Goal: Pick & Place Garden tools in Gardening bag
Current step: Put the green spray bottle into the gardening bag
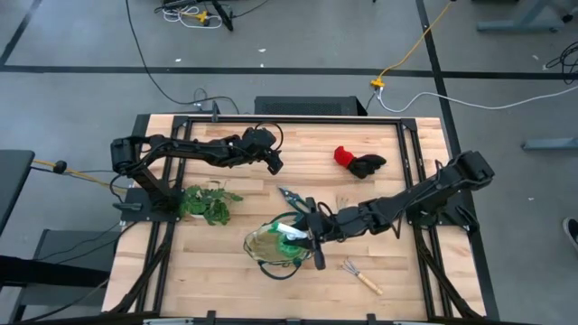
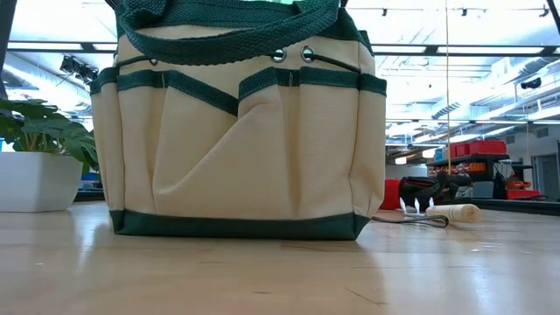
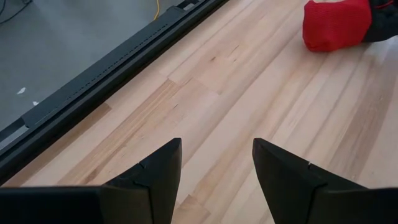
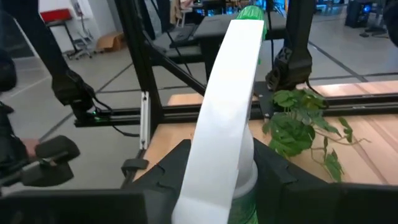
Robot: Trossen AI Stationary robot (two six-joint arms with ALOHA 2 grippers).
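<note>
RIGHT: gripper (image 4: 214, 180) pinches spray bottle (image 4: 227, 93) over bag (image 1: 271, 246) | LEFT: gripper (image 3: 216, 165) spread, empty, near table's far edge | RISK: trigger may catch bag's handle (image 2: 229, 37), tipping bottle out | LEFT OUT: gloves (image 1: 358, 161), rake (image 1: 359, 274), shears (image 1: 294, 197)

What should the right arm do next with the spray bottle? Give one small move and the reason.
Probably lower it a little further into the gardening bag, then open. The right gripper is shut on the spray bottle right over the bag's opening, so release looks close. The left gripper waits open over bare table.
</note>
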